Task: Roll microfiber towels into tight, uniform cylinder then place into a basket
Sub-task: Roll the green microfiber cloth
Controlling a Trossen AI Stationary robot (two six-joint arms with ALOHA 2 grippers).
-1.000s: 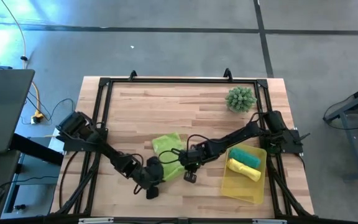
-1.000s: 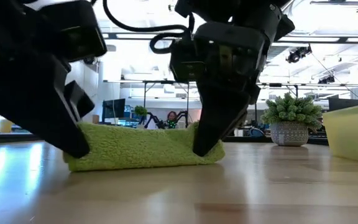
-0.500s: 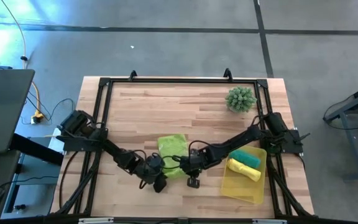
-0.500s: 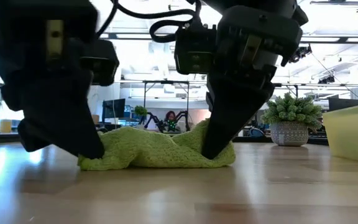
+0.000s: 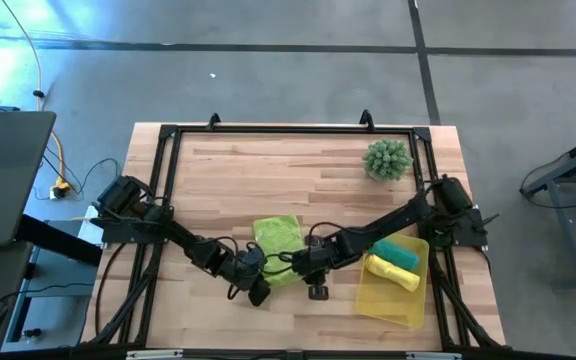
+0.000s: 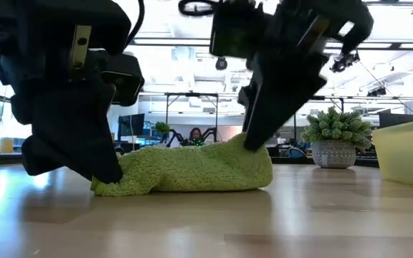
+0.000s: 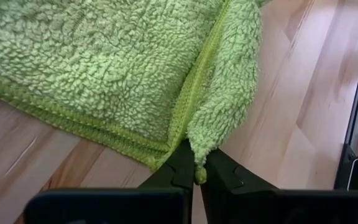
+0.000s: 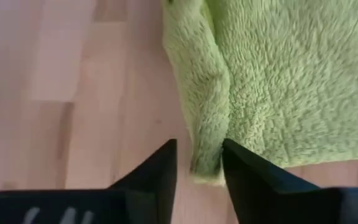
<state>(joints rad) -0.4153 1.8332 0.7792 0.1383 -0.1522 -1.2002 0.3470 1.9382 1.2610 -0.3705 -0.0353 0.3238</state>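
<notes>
The pale wooden plank counter (image 5: pixel 268 165) carries a shallow translucent yellow plastic basket (image 5: pixel 394 296) near its right front corner, with a rolled teal towel (image 5: pixel 396 250) and a rolled yellow towel (image 5: pixel 392 272) inside. The fuzzy lime green microfiber towel (image 5: pixel 278 238) lies left of the basket. The left gripper (image 7: pixel 196 175) has its fingers clamped on the towel's corner; the right gripper (image 8: pixel 199 163) has its fingers apart around a folded edge.

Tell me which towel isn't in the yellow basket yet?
The lime green towel. It lies unrolled on the table between both grippers, while the teal towel and yellow towel sit rolled in the basket.
</notes>
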